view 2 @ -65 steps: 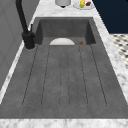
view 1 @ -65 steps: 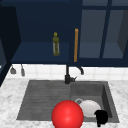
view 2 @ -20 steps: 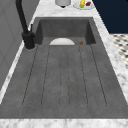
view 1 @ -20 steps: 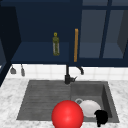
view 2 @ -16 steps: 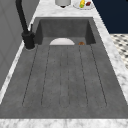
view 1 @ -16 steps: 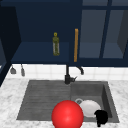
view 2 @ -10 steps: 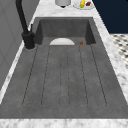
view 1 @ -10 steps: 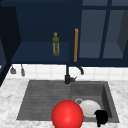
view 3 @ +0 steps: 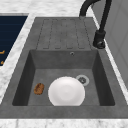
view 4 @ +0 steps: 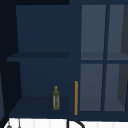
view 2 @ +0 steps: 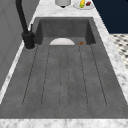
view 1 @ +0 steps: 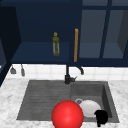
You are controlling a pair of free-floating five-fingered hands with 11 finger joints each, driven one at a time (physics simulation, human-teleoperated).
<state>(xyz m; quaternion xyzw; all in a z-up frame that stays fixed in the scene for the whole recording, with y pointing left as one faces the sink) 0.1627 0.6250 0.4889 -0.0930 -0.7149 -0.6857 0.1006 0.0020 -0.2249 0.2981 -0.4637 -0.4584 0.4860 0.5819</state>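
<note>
A black hand, my right hand (view 1: 101, 117), hangs low at the front right corner of the sink basin (view 1: 106, 95), just right of a white plate (view 1: 88, 108). The plate (view 3: 66, 91) lies flat on the basin floor beside the drain (view 3: 82, 80). A small brown lump (view 3: 38, 88) rests on the basin floor near the front wall; it also peeks over the basin edge as the brown lump (view 2: 81, 43). A large red ball (view 1: 67, 115) shows at the front edge, left of the hand and overlapping the plate's left side.
A black faucet (view 1: 67, 77) stands behind the sink, with a ribbed drainboard (view 1: 42, 97) to its left. The open wall cabinet holds a green bottle (view 4: 56, 98) beside an orange door handle (view 4: 76, 97). A dish of food (view 2: 82, 3) and a grey cup (view 2: 62, 2) sit on the far counter.
</note>
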